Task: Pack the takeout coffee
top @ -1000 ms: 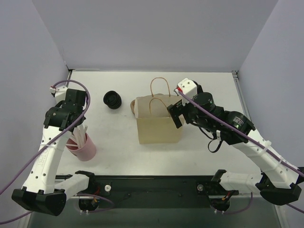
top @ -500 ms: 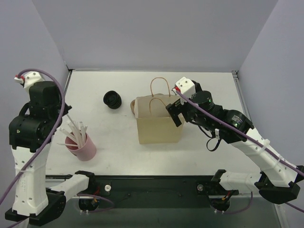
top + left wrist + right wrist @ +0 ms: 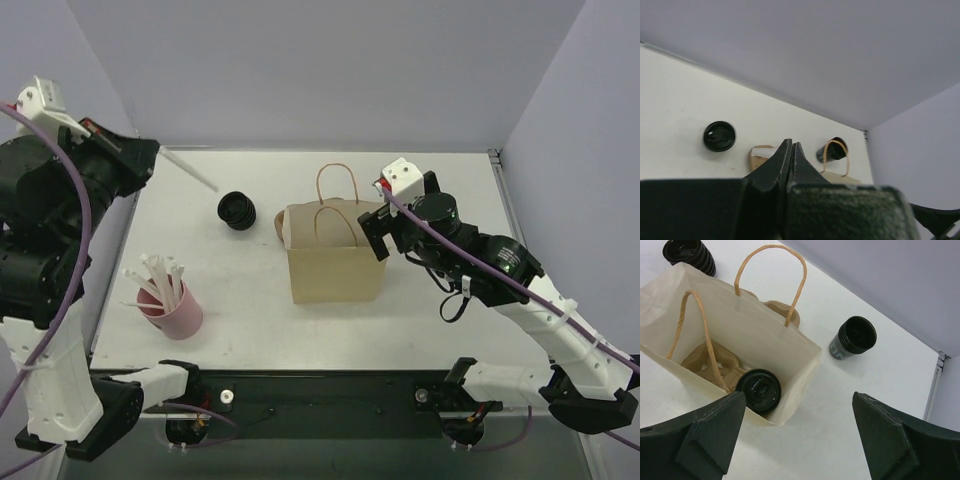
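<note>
The takeout coffee, a small black cup with a round black lid, stands in the brown pulp carrier inside the open paper bag. From above, the bag stands mid-table. My right gripper is open and empty, hovering over the bag's right edge. My left gripper is raised high at the far left. It is shut on a thin white straw that points toward the table. In the left wrist view its fingers are pressed together and the straw is hidden.
A stack of loose black lids lies left of the bag. A stack of lidless black cups stands behind the bag's right side. A pink cup holding several white straws stands at the near left. Grey walls enclose the table.
My left arm has lifted away from the pink cup, up and to the far left, carrying one straw. My right gripper has barely moved at the bag.
</note>
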Robot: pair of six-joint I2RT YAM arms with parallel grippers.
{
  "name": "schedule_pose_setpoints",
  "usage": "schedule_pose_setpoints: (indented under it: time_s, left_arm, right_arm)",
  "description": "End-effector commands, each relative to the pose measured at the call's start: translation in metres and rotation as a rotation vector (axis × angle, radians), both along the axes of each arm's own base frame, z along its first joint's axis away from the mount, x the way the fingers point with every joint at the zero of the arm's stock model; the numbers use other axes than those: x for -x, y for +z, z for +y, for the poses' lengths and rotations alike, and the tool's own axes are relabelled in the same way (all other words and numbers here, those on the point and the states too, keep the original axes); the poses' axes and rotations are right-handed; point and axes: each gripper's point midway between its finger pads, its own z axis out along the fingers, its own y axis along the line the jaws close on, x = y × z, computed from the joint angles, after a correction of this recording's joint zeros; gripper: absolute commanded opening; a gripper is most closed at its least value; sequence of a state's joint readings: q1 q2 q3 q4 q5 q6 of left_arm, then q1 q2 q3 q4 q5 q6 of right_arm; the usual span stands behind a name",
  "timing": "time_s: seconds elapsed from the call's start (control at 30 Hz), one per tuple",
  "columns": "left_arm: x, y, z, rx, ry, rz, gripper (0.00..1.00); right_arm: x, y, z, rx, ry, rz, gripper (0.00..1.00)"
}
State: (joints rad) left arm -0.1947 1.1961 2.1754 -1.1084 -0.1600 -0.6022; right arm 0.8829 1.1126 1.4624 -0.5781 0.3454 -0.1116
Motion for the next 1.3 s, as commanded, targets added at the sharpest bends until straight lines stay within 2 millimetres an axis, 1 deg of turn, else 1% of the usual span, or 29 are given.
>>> schedule_pose_setpoints:
  time_s: [0.0, 0.03, 0.07, 0.1, 0.13, 0.17, 0.2, 0.23, 0.33, 0.37, 0.4, 0.43, 0.47, 0.5, 0.57, 0.6, 0.8, 0.83, 0.9, 0.93, 1.03, 1.07, 1.13, 1.17, 1.27]
  left_arm:
    - [-0.021, 0.044, -0.059, 0.169, -0.280, -0.124, 0.00]
    - [-0.025, 0.051, -0.066, 0.199, -0.312, -0.150, 0.00]
    - [-0.025, 0.052, -0.079, 0.224, -0.381, -0.150, 0.00]
    - [-0.025, 0.054, -0.086, 0.275, -0.413, -0.150, 0.00]
    - [-0.032, 0.053, -0.093, 0.295, -0.439, -0.157, 0.00]
    - [-0.031, 0.051, -0.101, 0.305, -0.467, -0.151, 0.00]
    - [-0.034, 0.047, -0.104, 0.308, -0.463, -0.137, 0.00]
    - [-0.038, 0.034, -0.107, 0.305, -0.459, -0.100, 0.00]
    - [-0.038, 0.019, -0.122, 0.298, -0.486, -0.074, 0.00]
    - [-0.043, 0.002, -0.127, 0.298, -0.488, -0.034, 0.00]
    - [-0.039, -0.001, -0.132, 0.316, -0.505, -0.024, 0.00]
    - [-0.039, -0.001, -0.135, 0.325, -0.514, -0.037, 0.00]
    - [-0.044, -0.021, -0.140, 0.326, -0.515, 0.008, 0.00]
    - [-0.040, -0.025, -0.141, 0.337, -0.516, 0.015, 0.00]
    - [-0.040, -0.037, -0.144, 0.353, -0.521, 0.035, 0.00]
    - [-0.039, -0.048, -0.144, 0.358, -0.517, 0.056, 0.00]
    - [-0.031, -0.056, -0.141, 0.337, -0.517, 0.069, 0.00]
    - [-0.028, -0.049, -0.140, 0.329, -0.522, 0.047, 0.00]
    - [-0.026, -0.041, -0.137, 0.295, -0.526, 0.011, 0.00]
    - [-0.023, -0.032, -0.135, 0.285, -0.525, -0.013, 0.00]
    - [-0.021, -0.017, -0.131, 0.259, -0.520, -0.060, 0.00]
    - [-0.018, -0.005, -0.130, 0.266, -0.525, -0.088, 0.00]
    - [-0.016, 0.004, -0.131, 0.277, -0.539, -0.104, 0.00]
    - [-0.012, 0.013, -0.131, 0.289, -0.546, -0.121, 0.00]
    - [-0.007, 0.026, -0.134, 0.326, -0.568, -0.141, 0.00]
  right_arm:
    - [-0.003, 0.021, -0.018, -0.041, -0.076, -0.086, 0.92]
    - [-0.003, 0.022, -0.019, -0.045, -0.080, -0.093, 0.92]
    - [-0.002, 0.024, -0.021, -0.053, -0.080, -0.101, 0.93]
    - [-0.001, 0.025, -0.022, -0.060, -0.082, -0.107, 0.92]
    - [-0.001, 0.025, -0.024, -0.063, -0.083, -0.109, 0.92]
    - [-0.001, 0.025, -0.023, -0.065, -0.082, -0.111, 0.93]
    - [-0.001, 0.026, -0.023, -0.068, -0.083, -0.114, 0.93]
    - [0.000, 0.026, -0.024, -0.069, -0.083, -0.114, 0.93]
    - [0.000, 0.027, -0.026, -0.069, -0.092, -0.118, 0.93]
    - [0.000, 0.028, -0.027, -0.071, -0.096, -0.122, 0.93]
    - [0.000, 0.028, -0.027, -0.071, -0.096, -0.123, 0.93]
    - [0.000, 0.027, -0.028, -0.068, -0.098, -0.121, 0.93]
    - [0.000, 0.026, -0.028, -0.068, -0.098, -0.121, 0.93]
    - [0.000, 0.025, -0.028, -0.067, -0.099, -0.119, 0.93]
    - [0.000, 0.025, -0.028, -0.069, -0.099, -0.118, 0.93]
    - [0.000, 0.024, -0.028, -0.067, -0.098, -0.117, 0.93]
    - [-0.001, 0.023, -0.026, -0.067, -0.097, -0.111, 0.93]
    - [-0.001, 0.022, -0.025, -0.067, -0.096, -0.109, 0.93]
    - [-0.001, 0.021, -0.024, -0.069, -0.093, -0.105, 0.93]
    - [-0.002, 0.019, -0.022, -0.064, -0.092, -0.099, 0.93]
    - [-0.002, 0.019, -0.021, -0.067, -0.090, -0.096, 0.93]
    - [-0.003, 0.018, -0.019, -0.066, -0.088, -0.093, 0.93]
    - [-0.004, 0.018, -0.019, -0.067, -0.090, -0.093, 0.93]
    - [-0.003, 0.018, -0.019, -0.067, -0.088, -0.094, 0.93]
    - [-0.004, 0.018, -0.019, -0.065, -0.089, -0.093, 0.93]
